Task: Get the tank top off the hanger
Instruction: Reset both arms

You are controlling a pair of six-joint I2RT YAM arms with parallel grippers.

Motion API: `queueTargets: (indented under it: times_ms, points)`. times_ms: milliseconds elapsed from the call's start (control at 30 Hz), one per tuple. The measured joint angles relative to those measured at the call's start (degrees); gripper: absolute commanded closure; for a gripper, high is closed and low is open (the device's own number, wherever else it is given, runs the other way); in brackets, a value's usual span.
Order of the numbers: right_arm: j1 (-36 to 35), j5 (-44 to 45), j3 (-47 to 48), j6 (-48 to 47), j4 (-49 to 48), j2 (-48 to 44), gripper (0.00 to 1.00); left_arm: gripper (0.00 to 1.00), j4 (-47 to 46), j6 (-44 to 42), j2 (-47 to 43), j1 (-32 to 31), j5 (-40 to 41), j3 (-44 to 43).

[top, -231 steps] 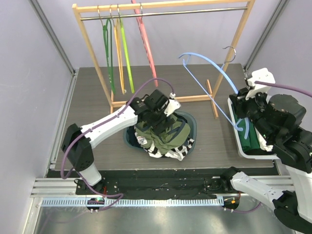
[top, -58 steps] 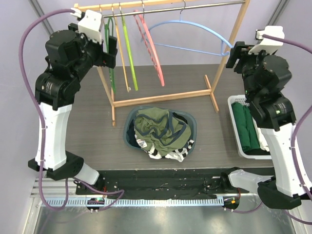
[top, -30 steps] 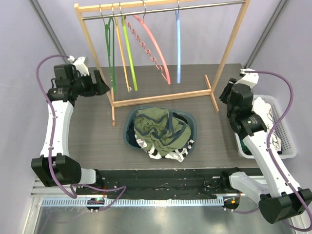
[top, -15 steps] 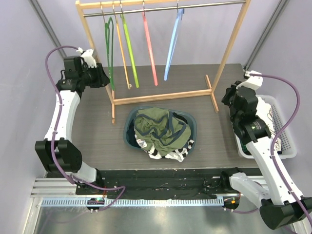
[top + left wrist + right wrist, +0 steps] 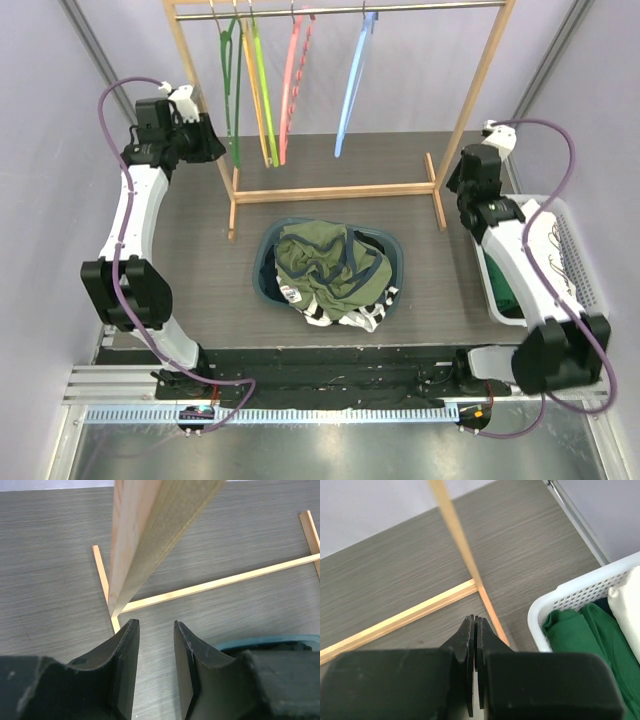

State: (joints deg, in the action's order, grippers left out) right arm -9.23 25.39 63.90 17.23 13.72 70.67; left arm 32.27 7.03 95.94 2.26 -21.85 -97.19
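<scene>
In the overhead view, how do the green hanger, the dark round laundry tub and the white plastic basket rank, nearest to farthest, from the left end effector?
From the left end effector:
1. Green plastic hanger, on the rack beside it.
2. Dark blue round tub, mid-table, heaped with clothes.
3. White plastic basket, far right edge.

Left claw [image 5: 156,625]: black fingers.
Right claw [image 5: 474,620]: black as well.
Table [image 5: 440,290]: grey-brown, fine wood grain, under both claws.
Rack [image 5: 470,100]: pale yellow wood.
Hangers, from the left claw's side across to the right claw's: green hanger [image 5: 235,120], orange hanger [image 5: 252,90], lime hanger [image 5: 264,90], pink hanger [image 5: 290,90], blue hanger [image 5: 351,90].
Tank top [image 5: 325,262]: olive, navy edging.
Tub [image 5: 265,285]: dark blue-grey.
Basket [image 5: 555,607]: white, dotted with holes, just right of the right claw.
Folded cloth [image 5: 580,630]: deep green.
Cables [image 5: 560,190]: purple.
</scene>
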Motion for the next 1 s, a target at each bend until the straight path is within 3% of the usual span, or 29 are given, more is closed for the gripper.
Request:
queueTargets:
  times_ms: [333,633,900,1000]
  points:
    - [11.21,-13.94,13.33,4.81,-2.16,21.00,0.99,0.64,-2.08,0.35,4.00,0.00,0.46,-3.30]
    - [12.26,-25.51,23.06,5.95,-3.48,31.30,0.99,0.64,-3.26,1.33,4.83,0.00,0.98,-3.30]
    - [12.24,-29.14,24.94,5.92,-3.34,34.84,0.99,0.65,-3.56,1.99,4.85,0.00,1.31,-3.32]
    - [12.24,-30.12,24.70,6.49,-3.56,34.42,0.99,0.47,-3.63,2.21,5.14,0.00,1.60,-3.87]
